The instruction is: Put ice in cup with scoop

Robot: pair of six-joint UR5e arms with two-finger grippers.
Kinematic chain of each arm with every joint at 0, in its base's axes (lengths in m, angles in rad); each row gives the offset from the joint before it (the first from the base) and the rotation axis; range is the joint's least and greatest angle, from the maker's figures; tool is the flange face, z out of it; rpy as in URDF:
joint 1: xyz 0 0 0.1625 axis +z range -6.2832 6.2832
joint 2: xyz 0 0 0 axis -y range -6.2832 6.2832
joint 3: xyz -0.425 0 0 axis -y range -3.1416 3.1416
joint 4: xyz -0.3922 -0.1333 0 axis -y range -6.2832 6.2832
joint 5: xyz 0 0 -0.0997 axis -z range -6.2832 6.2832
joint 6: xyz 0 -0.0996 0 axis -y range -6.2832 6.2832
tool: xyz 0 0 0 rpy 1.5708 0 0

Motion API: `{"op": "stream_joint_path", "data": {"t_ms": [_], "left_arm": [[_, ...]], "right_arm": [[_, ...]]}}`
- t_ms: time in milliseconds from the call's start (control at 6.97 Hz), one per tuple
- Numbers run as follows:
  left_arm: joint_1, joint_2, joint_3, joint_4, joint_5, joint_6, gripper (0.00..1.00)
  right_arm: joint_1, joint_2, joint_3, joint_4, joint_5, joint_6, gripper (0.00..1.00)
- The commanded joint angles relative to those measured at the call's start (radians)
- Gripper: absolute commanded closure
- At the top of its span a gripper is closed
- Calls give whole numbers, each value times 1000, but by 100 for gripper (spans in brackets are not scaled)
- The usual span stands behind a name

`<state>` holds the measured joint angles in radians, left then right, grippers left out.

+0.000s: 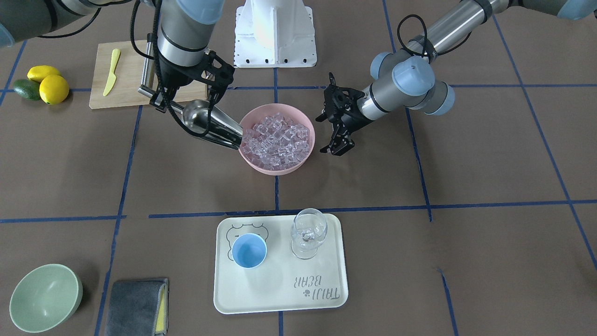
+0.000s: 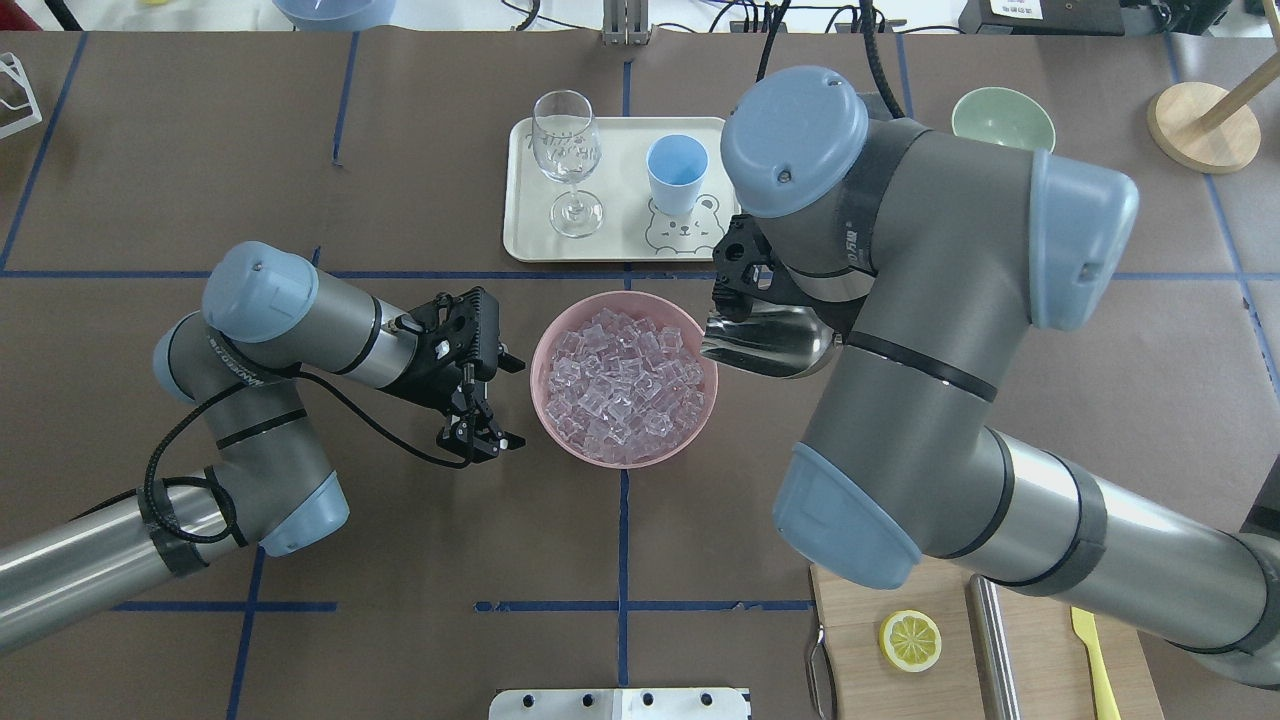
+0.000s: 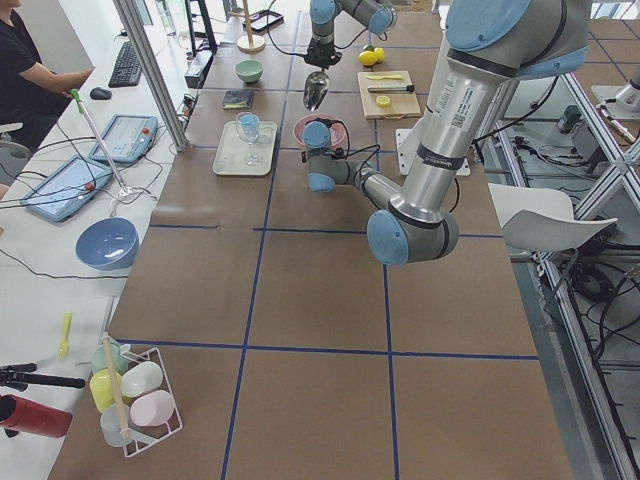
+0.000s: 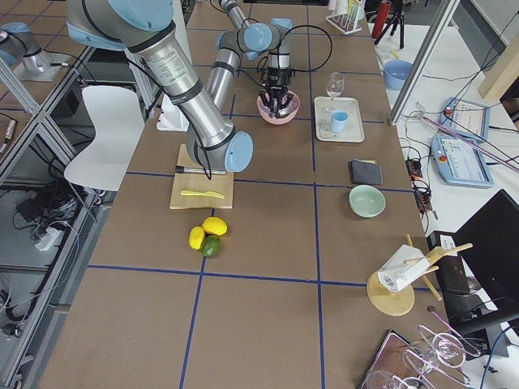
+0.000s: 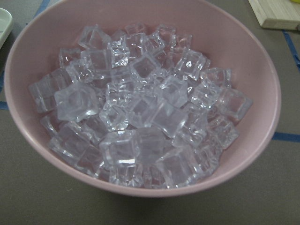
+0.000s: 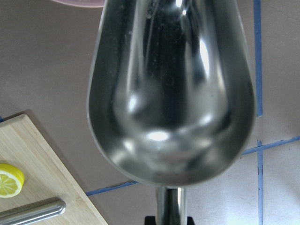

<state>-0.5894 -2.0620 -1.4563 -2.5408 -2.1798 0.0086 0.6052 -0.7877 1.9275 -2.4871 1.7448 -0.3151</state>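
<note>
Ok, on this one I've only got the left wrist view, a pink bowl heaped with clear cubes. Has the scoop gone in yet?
Observer: No. The shiny steel scoop is empty, held by the right claw just outside the round pink bowl, clear of the glassy ice cubes.
Operator: And the other arm?
Observer: The left claw hangs open, holding nothing, on the bowl's opposite side.
Operator: And the target?
Observer: The small light-blue cup stands on the cream tray and looks empty.
</note>
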Motion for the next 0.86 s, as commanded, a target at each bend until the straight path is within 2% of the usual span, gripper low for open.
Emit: {"op": "stream_joint_path", "data": {"t_ms": [0,287,717], "left_arm": [[0,-30,17,1,0,-33,0],[0,-32,25,-1,0,-33,0],[0,-35,34,-4,14,-35,0]], "right_arm": [[-14,31,-33,-19,-17,-38,100],[-44,169,-172,-122,-86,-86,100],[-80,293,-331,-217,-158,-105,100]]}}
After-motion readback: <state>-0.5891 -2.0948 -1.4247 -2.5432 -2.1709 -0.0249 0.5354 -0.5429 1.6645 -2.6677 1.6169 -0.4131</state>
